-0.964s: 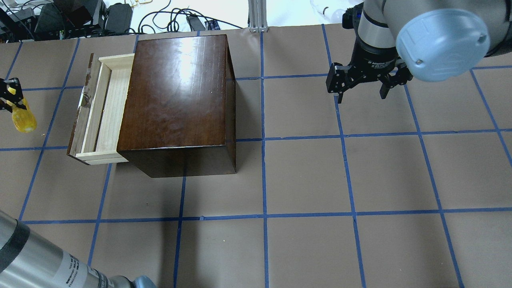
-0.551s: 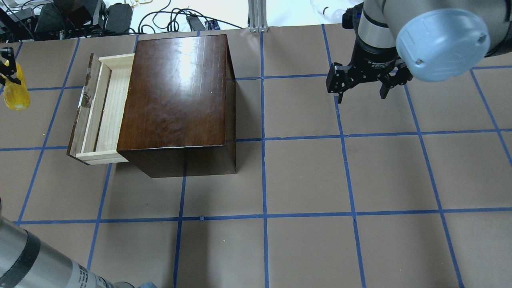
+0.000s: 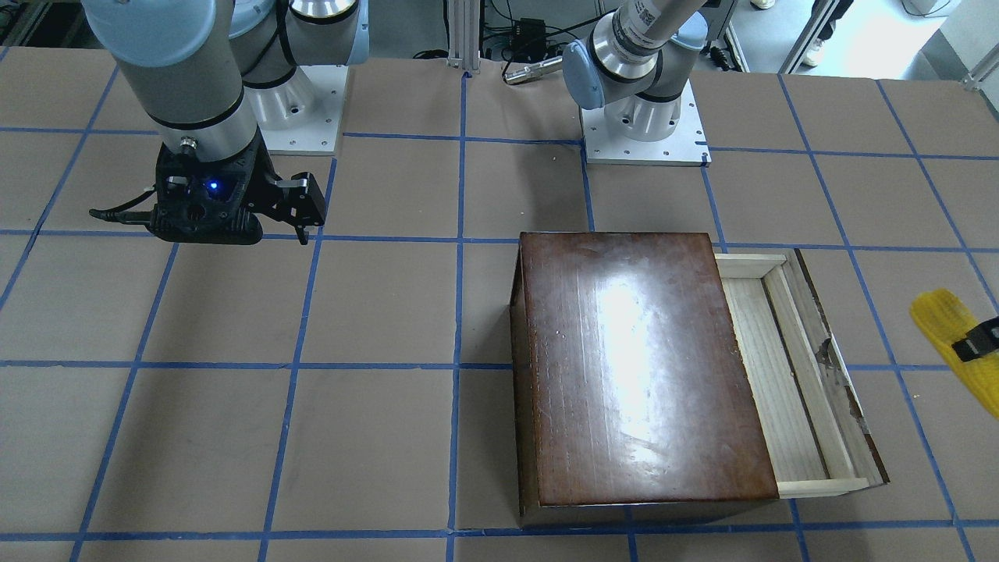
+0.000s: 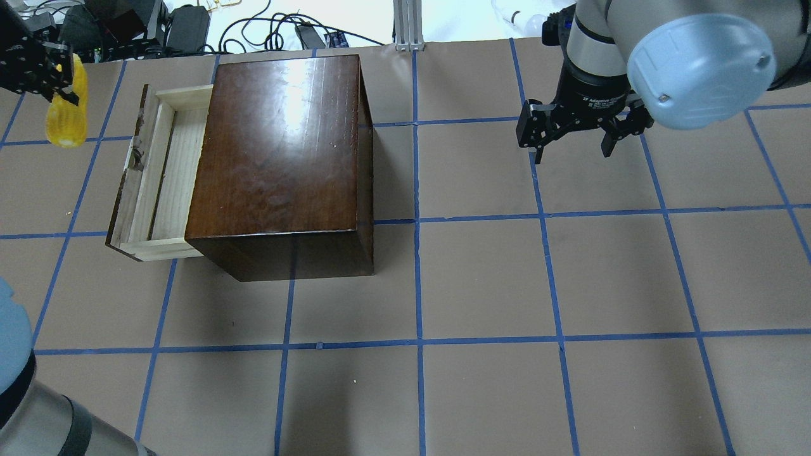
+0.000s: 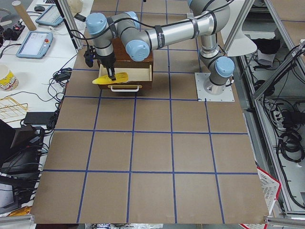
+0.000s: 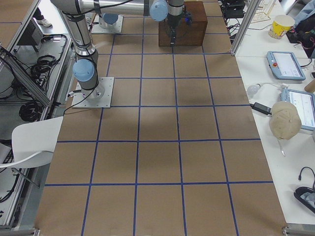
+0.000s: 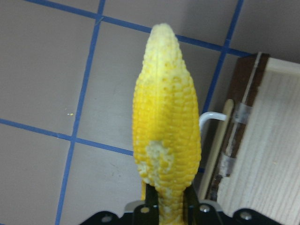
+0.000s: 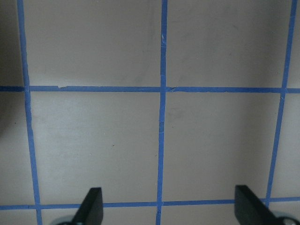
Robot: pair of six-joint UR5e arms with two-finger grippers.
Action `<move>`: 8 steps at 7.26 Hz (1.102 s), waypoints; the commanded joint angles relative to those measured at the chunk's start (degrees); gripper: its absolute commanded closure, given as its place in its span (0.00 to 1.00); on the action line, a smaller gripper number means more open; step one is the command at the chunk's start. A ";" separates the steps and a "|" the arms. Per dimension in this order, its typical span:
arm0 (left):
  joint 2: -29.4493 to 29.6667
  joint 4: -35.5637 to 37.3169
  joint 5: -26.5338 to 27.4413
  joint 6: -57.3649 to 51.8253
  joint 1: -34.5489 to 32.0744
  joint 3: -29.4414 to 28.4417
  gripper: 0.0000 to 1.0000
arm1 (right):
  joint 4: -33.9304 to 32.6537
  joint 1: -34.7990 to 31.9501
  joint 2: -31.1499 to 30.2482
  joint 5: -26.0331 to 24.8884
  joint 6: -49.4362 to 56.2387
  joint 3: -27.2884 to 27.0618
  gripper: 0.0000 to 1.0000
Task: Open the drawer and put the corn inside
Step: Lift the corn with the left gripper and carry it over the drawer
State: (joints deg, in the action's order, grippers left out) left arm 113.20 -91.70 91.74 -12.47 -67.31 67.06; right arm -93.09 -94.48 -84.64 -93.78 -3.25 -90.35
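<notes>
The dark-brown box [image 4: 279,145] stands on the counter [image 4: 481,285] in its left half, toward the far edge. Its 1 drawer [image 4: 177,171] stands partway out toward the counter's left edge, the pale tray exposed. Farther back, near the far-left corner, the left gripper [image 4: 60,85] pinches the corn [image 4: 65,123] around its middle. The cob hangs above the counter just outside the drawer's front panel and whitish handle [image 7: 211,117], not over the tray. Toward the far edge in the right half, the right gripper [image 4: 573,152] hovers, its 2 fingers spread apart.
</notes>
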 commanded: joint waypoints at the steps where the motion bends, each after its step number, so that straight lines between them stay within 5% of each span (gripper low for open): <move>1: -0.69 0.64 -0.33 0.60 -5.01 3.50 1.00 | 0.01 0.00 0.00 0.00 0.00 0.00 0.00; 8: 1.15 4.85 -0.69 -0.18 -6.08 10.37 0.97 | -0.08 0.00 0.00 -0.08 0.00 0.00 0.00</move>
State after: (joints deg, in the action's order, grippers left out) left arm 113.93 -88.23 91.09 -12.56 -73.33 76.86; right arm -93.12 -94.48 -84.64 -93.87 -3.25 -90.35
